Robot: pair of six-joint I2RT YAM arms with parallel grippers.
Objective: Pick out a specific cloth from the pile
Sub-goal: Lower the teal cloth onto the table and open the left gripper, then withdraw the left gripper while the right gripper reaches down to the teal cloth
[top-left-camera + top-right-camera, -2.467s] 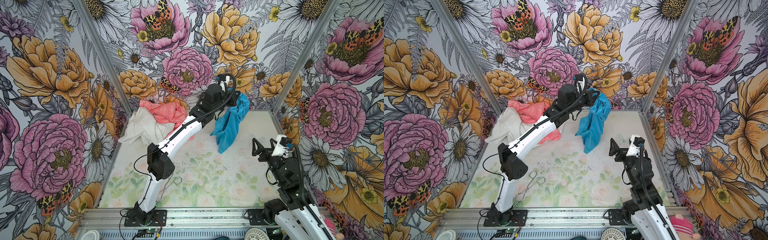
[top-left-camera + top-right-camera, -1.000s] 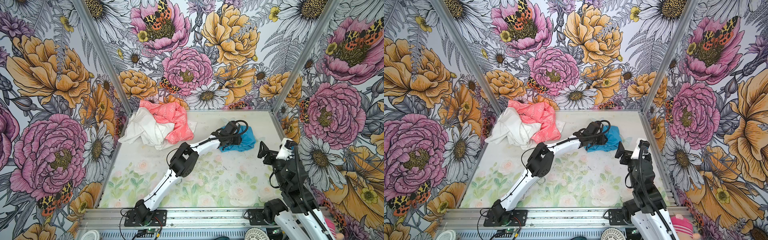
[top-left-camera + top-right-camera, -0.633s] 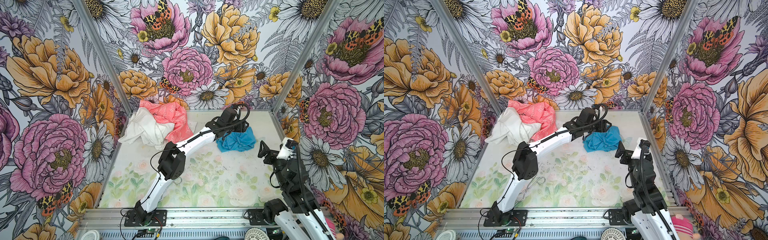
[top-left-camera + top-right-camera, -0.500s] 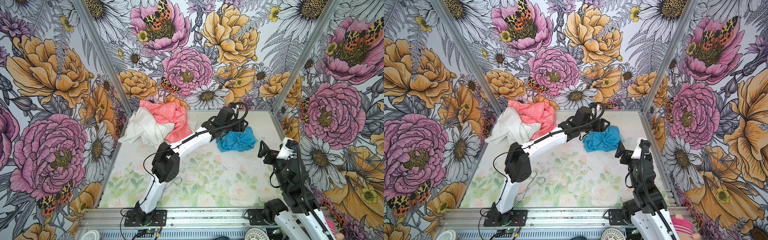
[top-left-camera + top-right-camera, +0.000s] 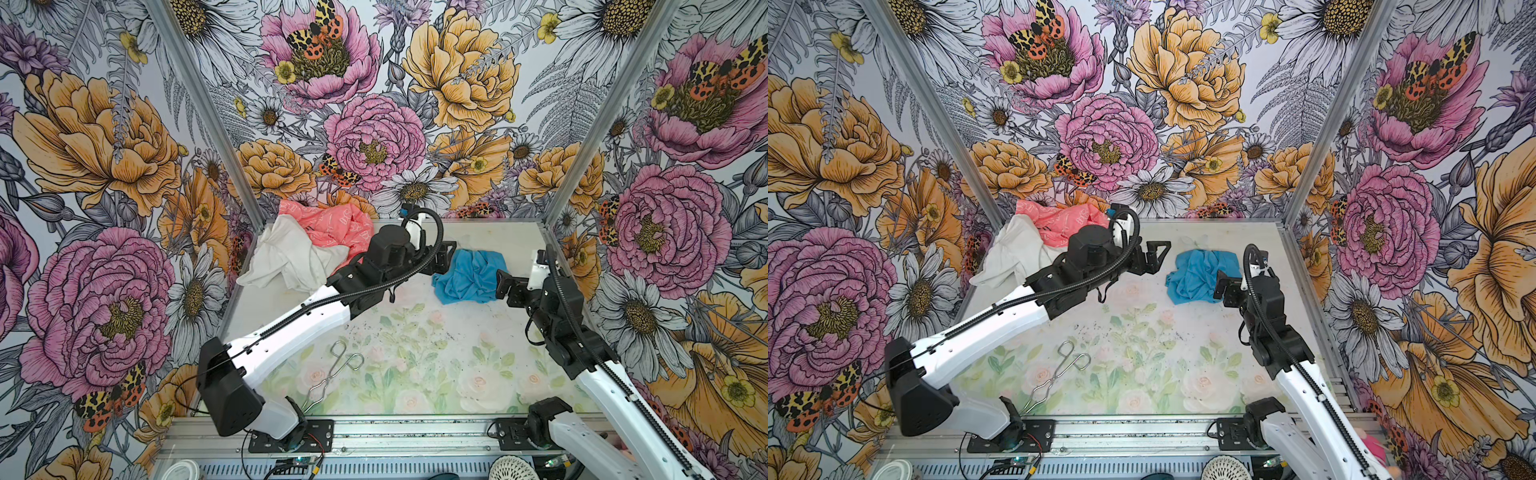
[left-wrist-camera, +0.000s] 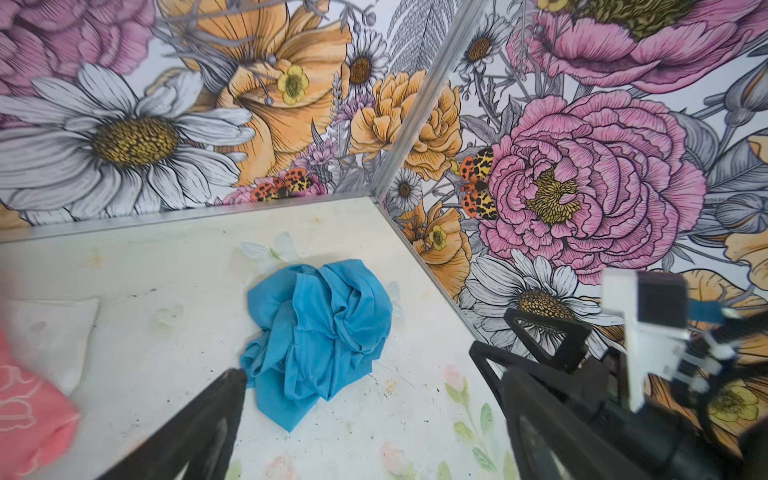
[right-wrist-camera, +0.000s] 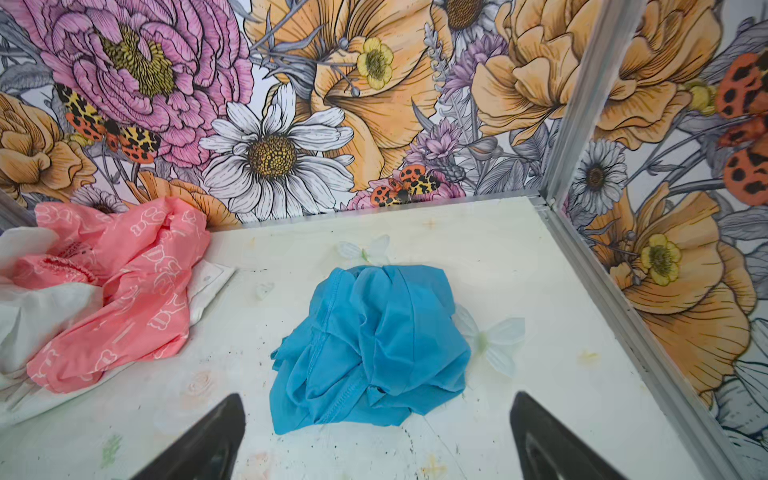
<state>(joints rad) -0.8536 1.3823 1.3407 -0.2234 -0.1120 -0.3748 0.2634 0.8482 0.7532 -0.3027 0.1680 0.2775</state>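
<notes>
Two spread, empty tools, left tool (image 5: pixel 1157 257) and right tool (image 5: pixel 503 286), flank the turquoise cloth (image 5: pixel 1196 274), lying far right, well apart from the pile (image 5: pixel 1021 245): seemingly separated already.

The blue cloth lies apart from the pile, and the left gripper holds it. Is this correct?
No, the left gripper holds nothing: its fingers stand open beside the blue cloth, as the left wrist view shows. The rest is right.

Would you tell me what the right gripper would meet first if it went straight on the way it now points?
Most likely the turquoise cloth, lying crumpled just ahead of the open right gripper and centred between its jaws, though depth is unclear.
</notes>
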